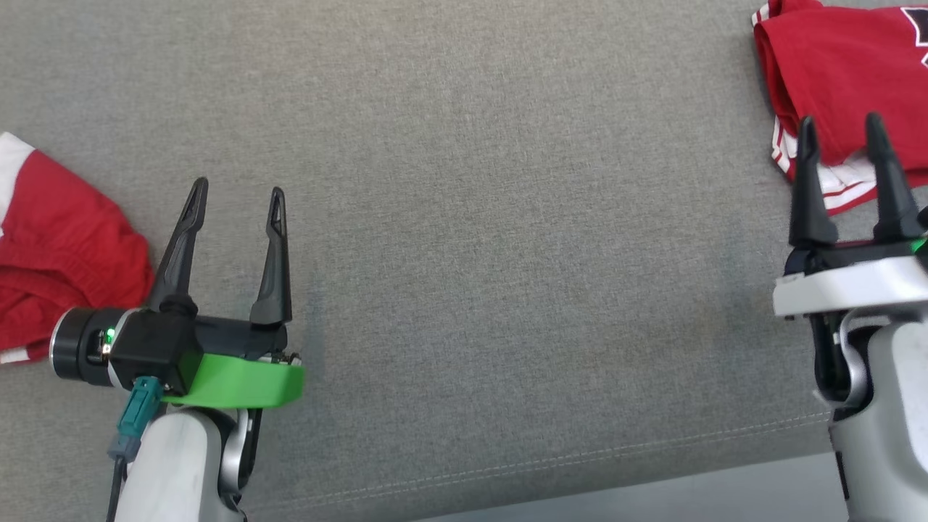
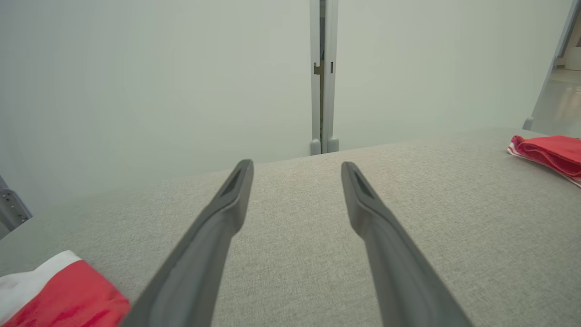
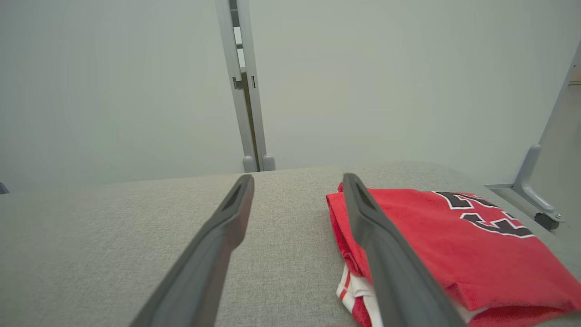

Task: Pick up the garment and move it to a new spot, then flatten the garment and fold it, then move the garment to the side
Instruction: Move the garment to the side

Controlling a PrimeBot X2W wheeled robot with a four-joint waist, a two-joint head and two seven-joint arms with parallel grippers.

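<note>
Folded red garment [image 3: 454, 245] sits at the cushion's [image 1: 464, 217] right edge, black lettering unreadable. Left gripper [image 1: 239, 186] and right gripper [image 1: 841, 119] spread, empty.

Even soft light, faint shadows, sharp focus, wrist views wide-angle bowed

Lab bay, pale partition panels [image 3: 113, 91], grey upholstered surface [image 1: 507, 217]

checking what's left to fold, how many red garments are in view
2. A folded red garment lies far right, ahead of the right gripper; a crumpled red garment lies at the left edge, beside the left gripper. More may be offscreen.
</note>
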